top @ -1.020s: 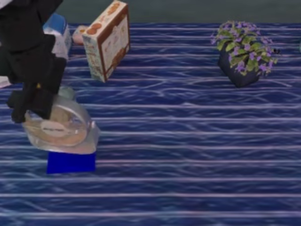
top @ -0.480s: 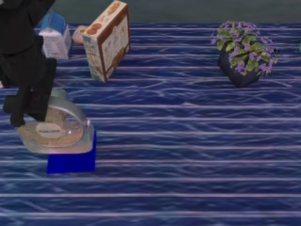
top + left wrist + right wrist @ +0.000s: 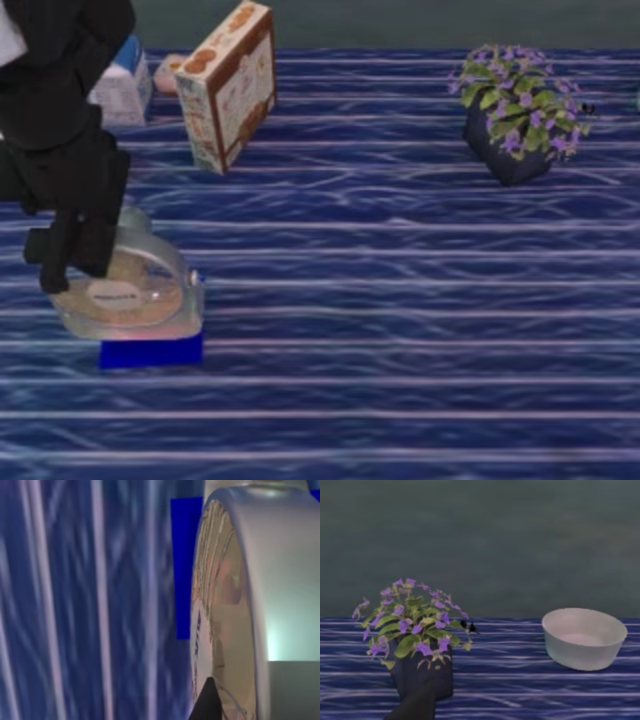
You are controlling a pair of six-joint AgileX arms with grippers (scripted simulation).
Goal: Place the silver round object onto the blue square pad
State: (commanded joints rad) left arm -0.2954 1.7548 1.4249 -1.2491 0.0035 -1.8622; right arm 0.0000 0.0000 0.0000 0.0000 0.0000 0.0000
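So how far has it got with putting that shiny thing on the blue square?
Picked up: the left gripper holds the silver round object by its edge. In hand: the object sits over the blue square pad, covering most of it, with only the near strip showing. Still to do: setting it down, letting go and pulling away. The right arm is out of the top view, near the potted plant.

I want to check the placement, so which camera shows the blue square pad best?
The top view: the blue square pad shows its near strip, the rest hidden under the silver round object beneath the left gripper. The left wrist view shows only a sliver beside the disc. The right wrist view shows none.
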